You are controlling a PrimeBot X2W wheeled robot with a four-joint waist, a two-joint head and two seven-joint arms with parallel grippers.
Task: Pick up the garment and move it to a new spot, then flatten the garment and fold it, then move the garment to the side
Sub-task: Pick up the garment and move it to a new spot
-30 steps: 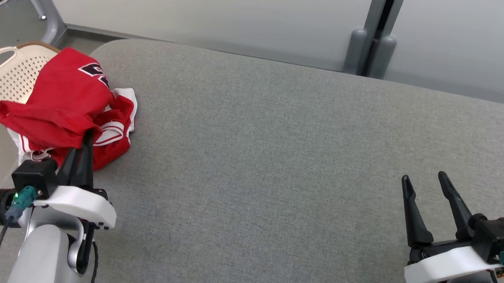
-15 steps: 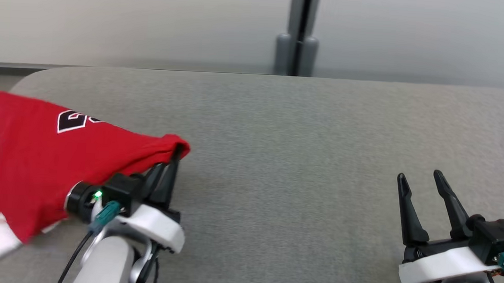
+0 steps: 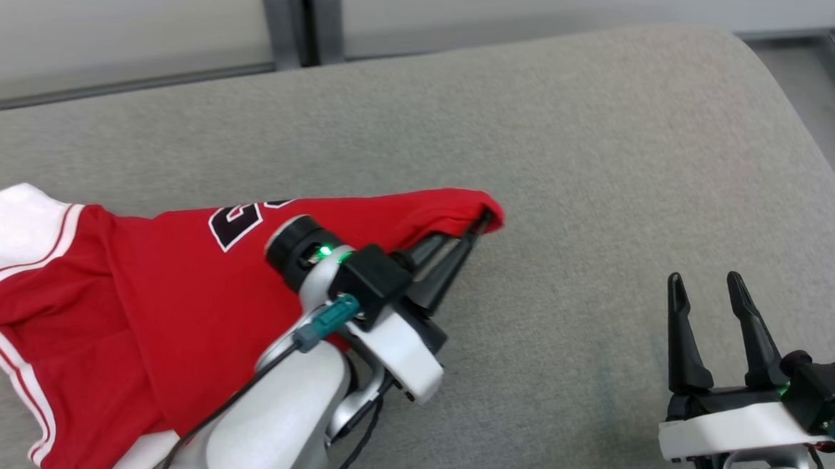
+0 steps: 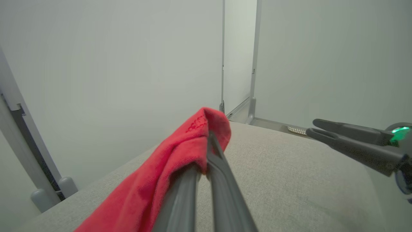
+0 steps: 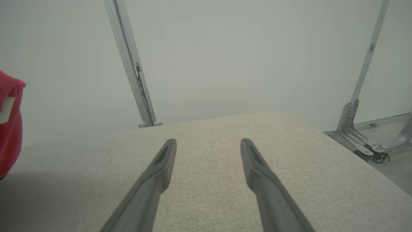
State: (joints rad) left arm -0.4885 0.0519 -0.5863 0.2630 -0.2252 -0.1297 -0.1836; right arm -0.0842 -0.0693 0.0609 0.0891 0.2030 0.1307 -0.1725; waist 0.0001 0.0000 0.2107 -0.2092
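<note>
Relocation under way: left tool [image 3: 481, 222] clamped on red jersey [image 3: 135, 298], cloth trailing toward left edge of worktop [image 3: 609, 130]; right tool [image 3: 704, 281] apart, empty; flattening, folding, side-move pending.

Grey fabric-covered table [image 3: 607, 166]; a red-and-white garment [image 3: 121, 305] lies draped over its left part.

Left gripper [image 3: 482, 221] and right gripper [image 3: 704, 282]: long dark tapered fingers [image 3: 682, 341], white wrist housings [image 3: 398, 349], teal connectors [image 3: 327, 320], green lights [image 3: 325, 251], pale forearms [image 3: 279, 417].

1 garment [image 3: 136, 284], 2 grippers [image 3: 485, 219] [image 3: 704, 279], 1 tbl [image 3: 609, 130]
</note>
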